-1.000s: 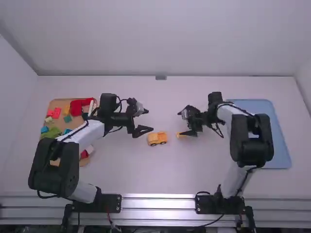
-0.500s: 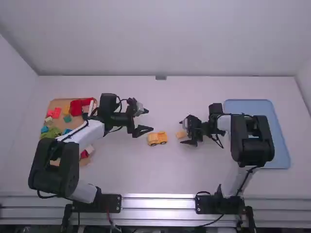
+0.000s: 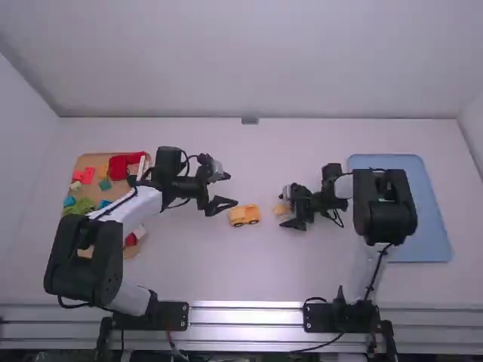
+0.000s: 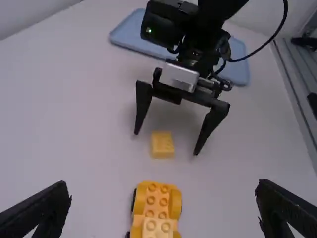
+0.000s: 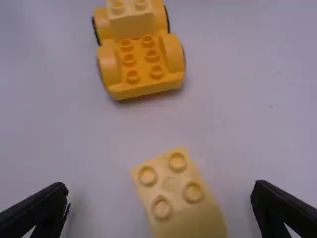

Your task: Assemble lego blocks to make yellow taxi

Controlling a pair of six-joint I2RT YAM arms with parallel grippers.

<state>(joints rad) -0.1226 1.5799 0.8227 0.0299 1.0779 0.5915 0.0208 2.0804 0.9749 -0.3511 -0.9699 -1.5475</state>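
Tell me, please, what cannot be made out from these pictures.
High view: whatever part of the tan tray lies behind the left arm.
High view: the stretch of blue tray behind the right arm.
Left wrist view: one end of the yellow car, cut off by the bottom edge.
Right wrist view: the loose block's lower end, likewise cut off.

Two arms have white links (image 3: 139, 208) and bulky black joints (image 3: 84, 253), with thin black cables (image 4: 286, 12) looping outside. The left gripper (image 3: 233, 189) and right gripper (image 3: 283, 207) are black, with tapered fingers (image 4: 215, 122).
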